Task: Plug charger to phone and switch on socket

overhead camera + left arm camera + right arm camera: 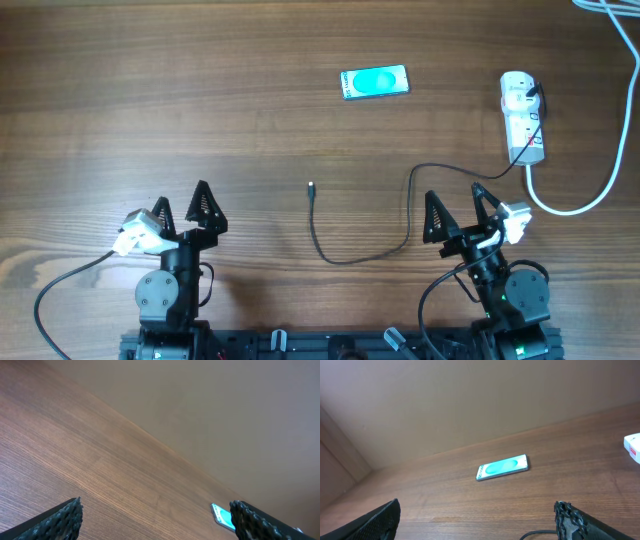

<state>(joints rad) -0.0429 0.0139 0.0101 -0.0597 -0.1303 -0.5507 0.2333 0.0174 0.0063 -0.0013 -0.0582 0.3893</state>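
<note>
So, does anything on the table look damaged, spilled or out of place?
Nothing stands out. The phone lies flat, slightly askew. The charger curls loosely, its free end apart from the phone. The socket looks intact.

Brown wood-grain table [150, 100] with fine lengthwise streaks, plain matte tan wall [225, 410] behind its far edge, darker panel [332, 465] meeting the wall at one side, soft even light
</note>
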